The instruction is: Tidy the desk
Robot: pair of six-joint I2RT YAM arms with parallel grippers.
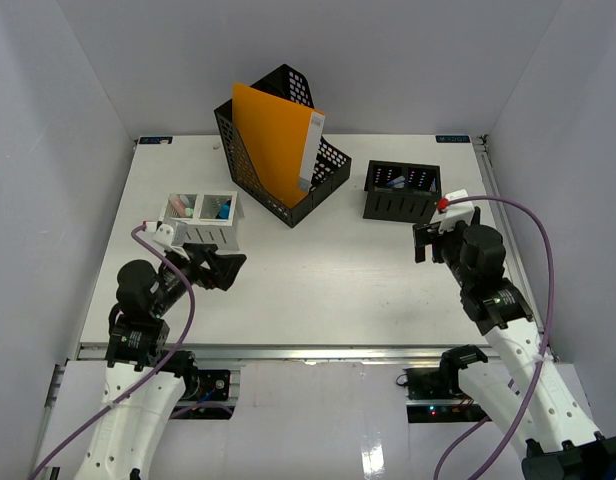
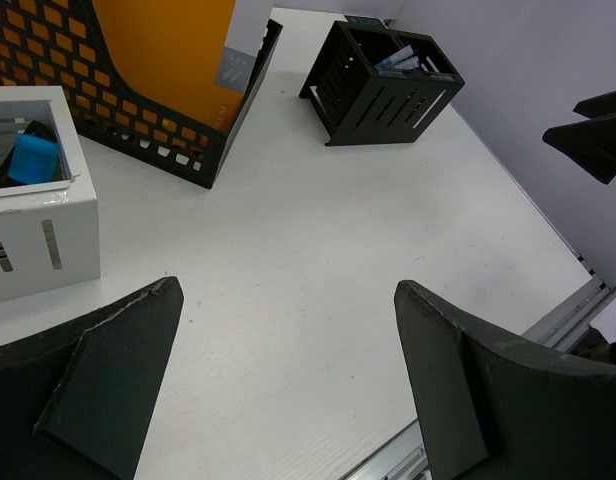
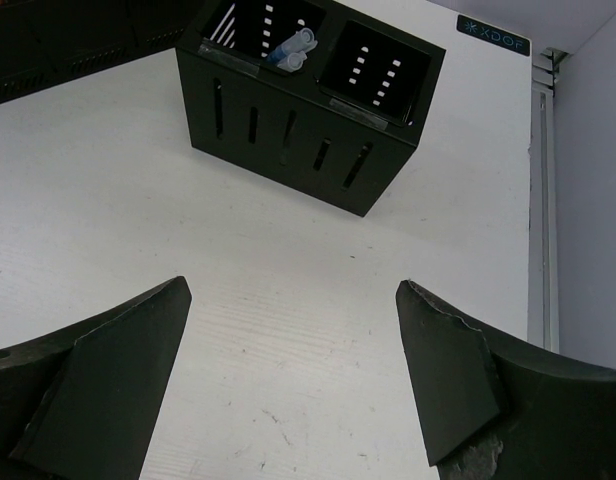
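A dark sticker on the desk, just behind the black box, reads "XDOF". The label on the orange folder is too blurred to read.

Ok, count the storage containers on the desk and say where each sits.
3. A white two-bin box sits at the left; a black mesh file holder with an orange folder stands at far centre; a black slotted organizer sits at the right. None appears hidden.
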